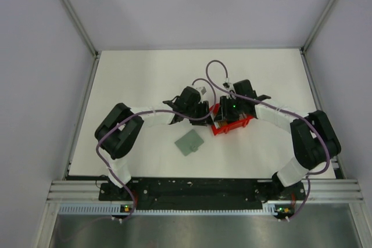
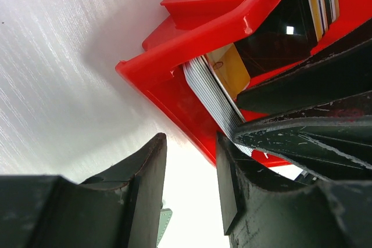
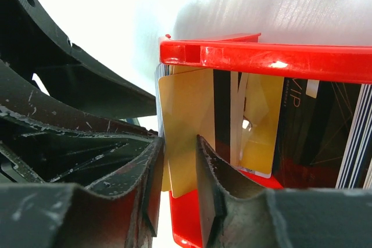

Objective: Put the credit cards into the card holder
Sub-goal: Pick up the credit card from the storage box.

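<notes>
Several cards (image 3: pixel 256 120) are standing packed in the bin (image 3: pixel 261 56): light, stiff, slick, best pinched across an upper edge. Right end effector (image 3: pixel 179 143) is straddling a tan card (image 3: pixel 186 103); whether it is clamped, nobody can tell. Left end effector (image 2: pixel 190 140) is hanging released by the bin's corner. Holder (image 1: pixel 189 142) is lying closed on the surface (image 1: pixel 145 85).

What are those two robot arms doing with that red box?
They are working on the credit cards stacked in the red bin. The right gripper has its fingers on either side of a yellow card in the bin; I cannot tell whether it is pinched. The left gripper is open and empty, right beside the bin's corner. The grey-green card holder lies closed on the table nearby.
</notes>
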Controlling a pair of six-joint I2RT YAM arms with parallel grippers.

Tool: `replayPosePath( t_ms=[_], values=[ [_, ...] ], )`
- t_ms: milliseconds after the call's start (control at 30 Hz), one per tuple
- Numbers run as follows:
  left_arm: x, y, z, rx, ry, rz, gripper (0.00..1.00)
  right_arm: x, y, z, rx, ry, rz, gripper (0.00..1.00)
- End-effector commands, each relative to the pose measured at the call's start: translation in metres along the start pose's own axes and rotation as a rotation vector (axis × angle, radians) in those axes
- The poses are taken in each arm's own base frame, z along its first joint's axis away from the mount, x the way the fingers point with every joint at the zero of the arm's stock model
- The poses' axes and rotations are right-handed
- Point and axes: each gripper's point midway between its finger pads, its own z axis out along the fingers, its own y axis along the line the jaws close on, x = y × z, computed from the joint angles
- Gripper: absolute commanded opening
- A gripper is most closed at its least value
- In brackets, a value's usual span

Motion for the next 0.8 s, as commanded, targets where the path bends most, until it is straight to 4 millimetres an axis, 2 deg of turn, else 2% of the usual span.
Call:
replayPosePath(
  t_ms=[0,433,767],
  values=[
    [-0.018,-0.025,-0.005,0.073,-0.057,0.026,0.44,-0.020,0.015,-0.012,-0.037,-0.072,-0.028,0.25],
    [-0.015,-0.022,-0.003,0.071,-0.049,0.019,0.44,-0.023,0.017,-0.023,-0.030,-0.097,-0.045,0.23],
    [-0.016,-0.024,-0.003,0.079,-0.049,0.022,0.43,-0.012,0.014,-0.011,-0.044,-0.037,-0.030,0.27]
  ],
)
